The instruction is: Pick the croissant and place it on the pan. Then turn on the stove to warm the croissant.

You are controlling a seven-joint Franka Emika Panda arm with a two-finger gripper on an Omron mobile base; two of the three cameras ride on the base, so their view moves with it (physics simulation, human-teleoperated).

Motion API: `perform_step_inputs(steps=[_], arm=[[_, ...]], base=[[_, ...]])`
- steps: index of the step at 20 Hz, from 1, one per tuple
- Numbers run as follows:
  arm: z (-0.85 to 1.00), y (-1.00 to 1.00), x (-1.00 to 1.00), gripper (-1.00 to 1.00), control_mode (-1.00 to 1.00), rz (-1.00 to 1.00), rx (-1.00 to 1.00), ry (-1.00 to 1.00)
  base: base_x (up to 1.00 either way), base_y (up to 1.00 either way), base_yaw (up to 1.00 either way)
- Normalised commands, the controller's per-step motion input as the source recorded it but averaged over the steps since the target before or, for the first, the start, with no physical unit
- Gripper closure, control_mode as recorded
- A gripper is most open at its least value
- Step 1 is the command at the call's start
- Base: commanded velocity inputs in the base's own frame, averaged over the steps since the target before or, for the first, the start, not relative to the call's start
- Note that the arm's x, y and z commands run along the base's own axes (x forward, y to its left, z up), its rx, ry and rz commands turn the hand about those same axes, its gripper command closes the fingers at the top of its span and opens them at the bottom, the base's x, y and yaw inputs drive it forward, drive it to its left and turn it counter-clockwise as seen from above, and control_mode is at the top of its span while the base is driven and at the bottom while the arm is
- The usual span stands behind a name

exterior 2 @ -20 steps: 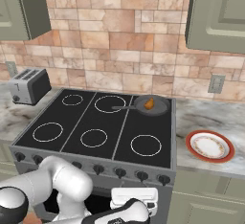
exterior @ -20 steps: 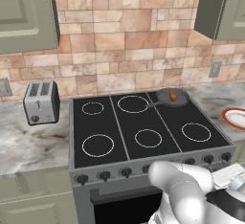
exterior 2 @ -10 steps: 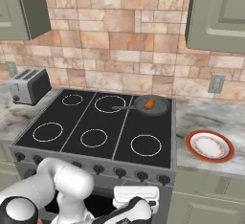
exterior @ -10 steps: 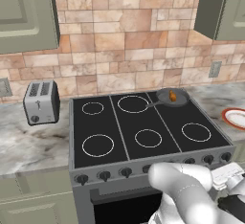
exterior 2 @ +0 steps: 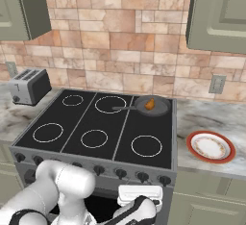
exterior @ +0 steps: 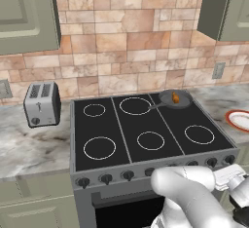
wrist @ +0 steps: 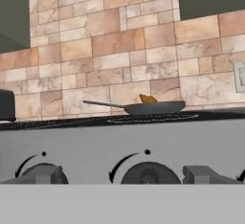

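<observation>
From the left base view we see the croissant (exterior: 175,96) lying in the pan (exterior: 175,99) on the rear right burner of the stove (exterior: 146,129); a toaster (exterior: 42,104) stands on the tabletop (exterior: 29,144).

From the right base view we see a plate (exterior 2: 210,146) right of the stove.

From the hand view we see the tool (wrist: 122,175) spread wide, its fingertips (wrist: 45,175) flanking a knob (wrist: 148,173).

silver toaster (exterior: 42,104) on left counter, red-rimmed plate (exterior 2: 211,146) right
</observation>
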Motion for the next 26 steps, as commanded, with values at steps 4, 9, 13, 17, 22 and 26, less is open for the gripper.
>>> perform_step_inputs(steps=[4,9,13,17,22,26], arm=[[-0.21,-0.05,0.15,-1.00,-1.00,0.00,0.00,-0.01],[-0.17,-0.04,0.18,-1.00,-1.00,0.00,0.01,-0.01],[-0.12,-0.08,0.24,-1.00,-1.00,0.00,0.01,0.00],[-0.15,-0.11,0.21,-1.00,-1.00,0.00,0.01,0.00],[-0.20,-0.08,0.15,-1.00,-1.00,0.00,0.00,-0.01],[-0.15,-0.01,0.14,-1.00,-1.00,0.00,0.00,0.00]], base=[[0.00,0.00,0.00],[0.00,0.00,0.00],[0.00,0.00,0.00],[0.00,0.00,0.00],[0.00,0.00,0.00],[0.00,0.00,0.00]])
